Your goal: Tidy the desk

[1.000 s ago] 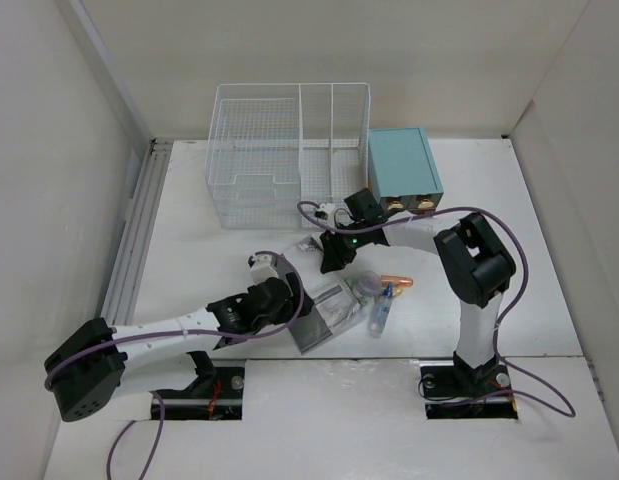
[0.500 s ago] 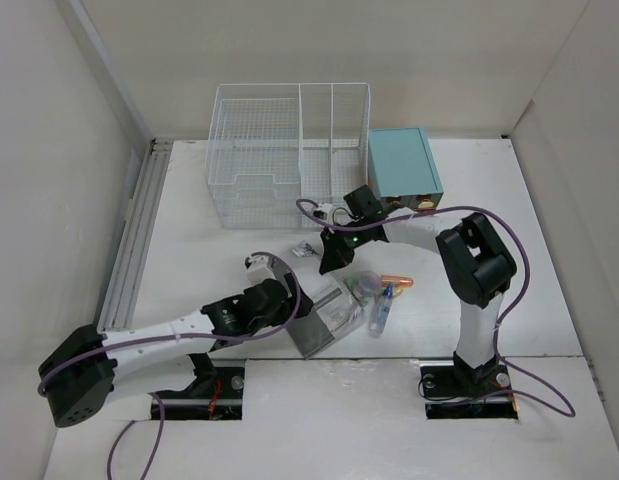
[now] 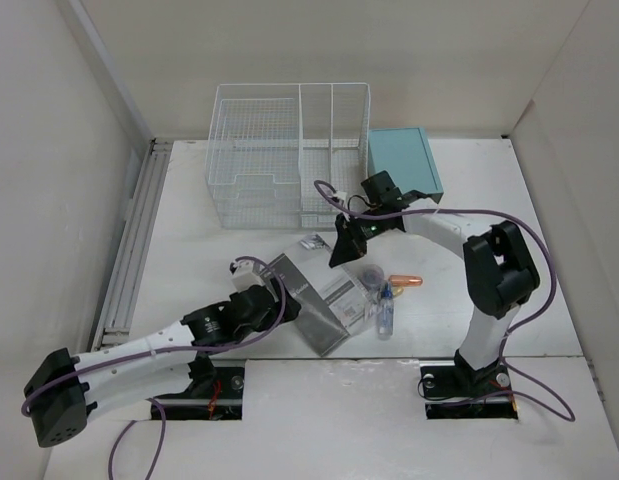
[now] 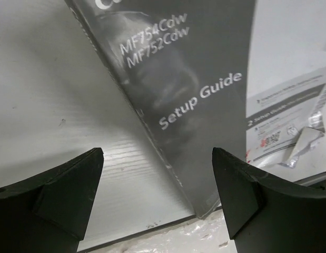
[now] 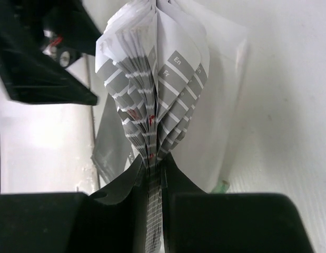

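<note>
Your left pincer [image 4: 157, 154] hangs low over the white surface [image 3: 189, 220], its fingers [image 4: 62, 184] spread wide with nothing between them. Directly under the gap lies a dark grey booklet [image 4: 194, 95] printed "Setup Guide", flat on the surface and running diagonally. A white printed leaflet [image 4: 278, 118] lies just beside it, with a small silvery packet [image 4: 306, 141] on top.

Your right pincer [image 5: 152, 171] is clamped tight on the spine edge of a thick folded manual [image 5: 155, 100]; its grey-tabbed pages fan out beyond the fingertips. From above, that pincer [image 3: 338, 258] points down near the middle of the surface, close to the far end of the grey booklet.

Loose items sit to the right of the papers: a small clear bottle with a blue top [image 3: 386, 314], an orange stick [image 3: 405, 281] and a small round clear thing [image 3: 369, 275], too small to tell what it is. A white wire rack [image 3: 289, 150] and a teal box [image 3: 402, 160] stand side by side at the far edge of the surface.
</note>
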You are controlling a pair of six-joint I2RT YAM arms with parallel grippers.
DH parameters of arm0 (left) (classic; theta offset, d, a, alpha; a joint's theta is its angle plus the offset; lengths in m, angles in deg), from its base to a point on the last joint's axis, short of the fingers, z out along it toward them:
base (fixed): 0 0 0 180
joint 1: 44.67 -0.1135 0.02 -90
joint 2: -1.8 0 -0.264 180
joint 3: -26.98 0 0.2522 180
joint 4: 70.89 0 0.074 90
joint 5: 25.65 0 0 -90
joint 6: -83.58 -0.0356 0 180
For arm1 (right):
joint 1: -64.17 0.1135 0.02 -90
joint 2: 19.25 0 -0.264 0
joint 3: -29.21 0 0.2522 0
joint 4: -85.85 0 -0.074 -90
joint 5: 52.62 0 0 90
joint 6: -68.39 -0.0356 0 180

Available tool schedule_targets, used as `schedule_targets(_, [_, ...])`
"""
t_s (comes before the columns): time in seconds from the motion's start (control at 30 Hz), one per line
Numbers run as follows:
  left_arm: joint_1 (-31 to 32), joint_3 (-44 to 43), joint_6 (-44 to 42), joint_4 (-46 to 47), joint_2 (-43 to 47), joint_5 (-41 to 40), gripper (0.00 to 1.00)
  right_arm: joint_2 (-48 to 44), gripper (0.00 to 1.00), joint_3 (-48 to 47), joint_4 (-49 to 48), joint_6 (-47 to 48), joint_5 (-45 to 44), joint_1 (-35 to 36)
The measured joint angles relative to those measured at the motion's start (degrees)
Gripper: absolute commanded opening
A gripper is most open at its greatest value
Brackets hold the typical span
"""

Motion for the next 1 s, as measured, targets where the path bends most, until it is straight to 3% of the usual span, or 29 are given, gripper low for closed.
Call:
schedule_targets(0.27, [0.0,3.0,-0.3,3.6,-0.2,-0.1,0.82,-0.1,0.00,-2.3,7.5,7.3,7.2,0.0])
schedule_targets(0.37, [0.0,5.3,-1.4,8.7,0.3,0.3,0.82,1.8,0.00,-6.2,15.6,15.0,10.5,0.0])
schedule_targets(0.5, [0.0,8.7,-3.3,15.1,3.2,2.1,0.81,7.9,0.00,-13.1,30.9,32.2,15.0,-0.1])
schedule_targets(0.6, [0.0,10.6,-4.9,19.7,6.5,3.5,0.77,10.2,0.00,-14.1,36.1,39.6,17.4,-0.4])
schedule_targets(0.63, [0.0,11.0,-5.5,21.0,7.6,3.8,0.74,10.3,0.00,-14.1,37.4,41.4,17.7,-0.5])
schedule_targets(0.77, [-0.4,13.1,-7.1,25.0,11.9,5.2,0.45,9.8,0.00,-14.2,41.4,45.7,18.6,-0.5])
schedule_targets(0.8, [-0.7,13.8,-7.4,25.4,12.3,5.4,0.30,9.5,0.00,-14.3,42.1,46.4,18.6,-0.6])
schedule_targets(0.97, [-1.4,15.2,-8.0,29.2,12.4,7.7,0.00,8.3,0.00,-14.3,44.5,48.0,18.1,-0.5])
schedule_targets(1.0, [-1.4,15.2,-8.2,30.0,12.3,8.0,0.00,8.0,0.00,-14.3,44.8,48.2,17.9,-0.5])
